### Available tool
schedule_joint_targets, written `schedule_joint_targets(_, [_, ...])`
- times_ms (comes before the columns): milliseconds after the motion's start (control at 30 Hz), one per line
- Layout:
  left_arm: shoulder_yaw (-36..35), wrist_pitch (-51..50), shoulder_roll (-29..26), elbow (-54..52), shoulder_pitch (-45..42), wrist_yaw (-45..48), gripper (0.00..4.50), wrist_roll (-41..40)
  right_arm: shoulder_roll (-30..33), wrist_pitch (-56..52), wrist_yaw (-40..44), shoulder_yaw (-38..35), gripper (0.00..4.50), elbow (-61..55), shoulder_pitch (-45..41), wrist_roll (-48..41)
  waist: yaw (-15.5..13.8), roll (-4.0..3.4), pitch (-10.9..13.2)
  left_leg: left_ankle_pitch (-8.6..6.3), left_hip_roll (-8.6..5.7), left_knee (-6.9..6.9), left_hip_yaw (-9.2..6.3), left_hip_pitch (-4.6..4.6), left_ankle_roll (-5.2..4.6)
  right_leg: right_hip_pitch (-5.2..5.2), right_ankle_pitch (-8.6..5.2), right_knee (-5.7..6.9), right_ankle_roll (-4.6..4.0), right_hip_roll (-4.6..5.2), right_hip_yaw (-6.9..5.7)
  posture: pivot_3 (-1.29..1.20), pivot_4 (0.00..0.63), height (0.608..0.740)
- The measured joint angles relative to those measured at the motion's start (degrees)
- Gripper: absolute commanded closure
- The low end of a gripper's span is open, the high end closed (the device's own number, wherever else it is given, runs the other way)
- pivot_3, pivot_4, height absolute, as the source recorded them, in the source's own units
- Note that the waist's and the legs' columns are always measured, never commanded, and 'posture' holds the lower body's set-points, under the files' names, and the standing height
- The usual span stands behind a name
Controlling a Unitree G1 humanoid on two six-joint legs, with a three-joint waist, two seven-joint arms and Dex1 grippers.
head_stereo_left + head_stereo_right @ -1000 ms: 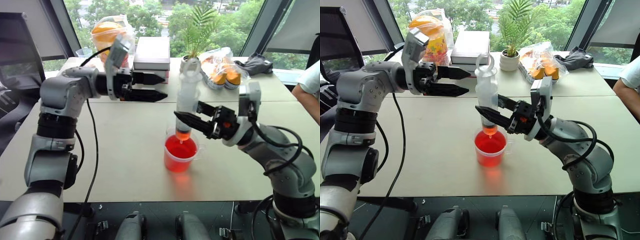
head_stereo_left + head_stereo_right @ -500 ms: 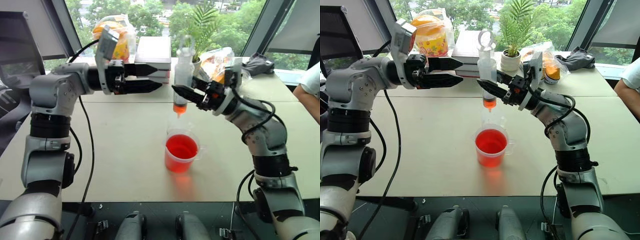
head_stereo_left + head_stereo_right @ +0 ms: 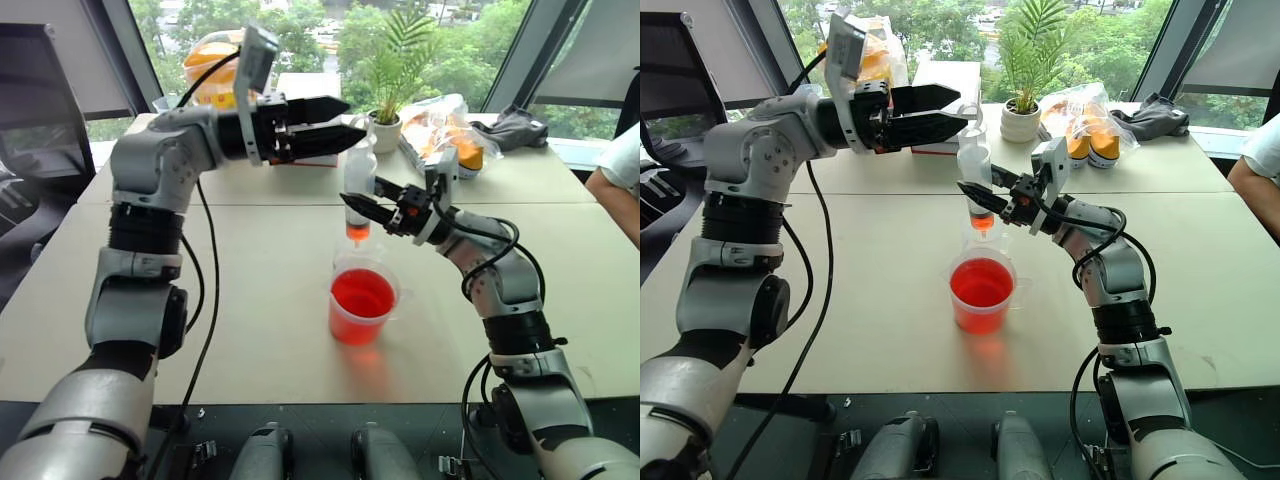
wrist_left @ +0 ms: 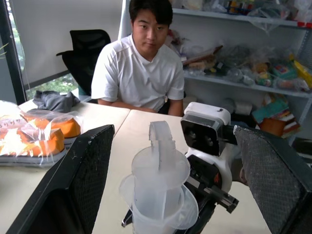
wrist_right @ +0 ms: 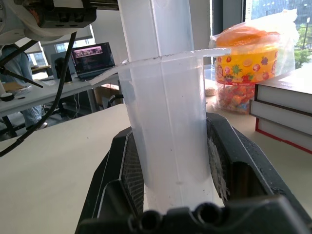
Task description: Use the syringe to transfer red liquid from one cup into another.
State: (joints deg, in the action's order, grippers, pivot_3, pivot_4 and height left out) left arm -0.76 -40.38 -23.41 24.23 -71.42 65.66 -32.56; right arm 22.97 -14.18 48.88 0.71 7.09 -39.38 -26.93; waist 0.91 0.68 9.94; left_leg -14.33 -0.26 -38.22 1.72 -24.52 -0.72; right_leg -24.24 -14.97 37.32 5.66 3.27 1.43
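Note:
My right gripper (image 3: 362, 207) is shut on the lower barrel of the clear syringe (image 3: 358, 178) and holds it upright, orange-red tip down. The tip hangs just above the narrow colourless cup (image 3: 347, 256), which stands right behind the wide beaker (image 3: 362, 305) of red liquid (image 3: 362, 293). My left gripper (image 3: 350, 118) is open at the syringe's top. In the left wrist view its fingers (image 4: 85, 180) stand either side of the pale plunger ring (image 4: 161, 139) without touching it. The right wrist view shows the barrel (image 5: 165, 112) clamped between the pads (image 5: 127, 168).
At the table's back stand a stack of books (image 3: 305, 95), a potted plant (image 3: 385, 128), a snack jar (image 3: 212, 70) and a clear plastic bag of orange items. A person's arm (image 3: 615, 170) rests at the table's right edge.
My right gripper moved the syringe away from over the red beaker and carried it back over the colourless cup. My left gripper swung right and up to the plunger's top.

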Motion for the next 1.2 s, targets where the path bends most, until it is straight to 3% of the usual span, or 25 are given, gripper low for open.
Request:
schedule_joint_targets(67, [0.1, 0.29, 0.61, 0.62, -0.34, -0.07, 0.47, 0.69, 0.0, -0.01, -0.02, 0.0, 3.05, -0.05, 0.01, 0.32, 0.02, 0.0, 0.0, 0.0, 0.01, 0.01, 0.0, 0.0, 0.0, -0.01, 0.0, 0.0, 0.0, -0.01, 0.0, 0.0, 0.15, 0.74])
schedule_joint_targets(133, [0.14, 0.48, 1.24, 1.19, -0.66, -0.06, 0.98, 0.92, -0.03, -0.1, -0.07, 0.0, 3.05, -0.14, 0.04, 0.44, -0.04, 0.0, 0.0, 0.0, 0.01, 0.01, 0.0, 0.0, 0.0, -0.01, 0.0, 0.0, 0.0, -0.01, 0.0, 0.0, 0.15, 0.74])
schedule_joint_targets(400, [0.41, -0.31, 1.49, 1.63, -0.96, 0.44, 4.45, 1.4, -0.07, -0.36, 0.24, 0.03, 3.05, -0.24, 0.26, 0.93, -0.07, 0.0, 0.0, 0.0, 0.0, 0.01, 0.0, 0.0, 0.0, -0.01, 0.0, 0.0, 0.0, 0.0, 0.0, 0.0, 0.15, 0.74])
schedule_joint_targets(1200, [2.13, 6.0, 3.01, -0.79, 2.7, 1.2, 4.45, 5.89, 1.23, -7.72, -1.24, -0.17, 3.05, -4.48, 0.38, 0.72, -0.14, 0.0, 0.0, 0.0, 0.0, 0.01, 0.0, 0.0, 0.01, 0.0, 0.0, 0.0, 0.0, 0.02, 0.01, 0.0, 0.15, 0.74])
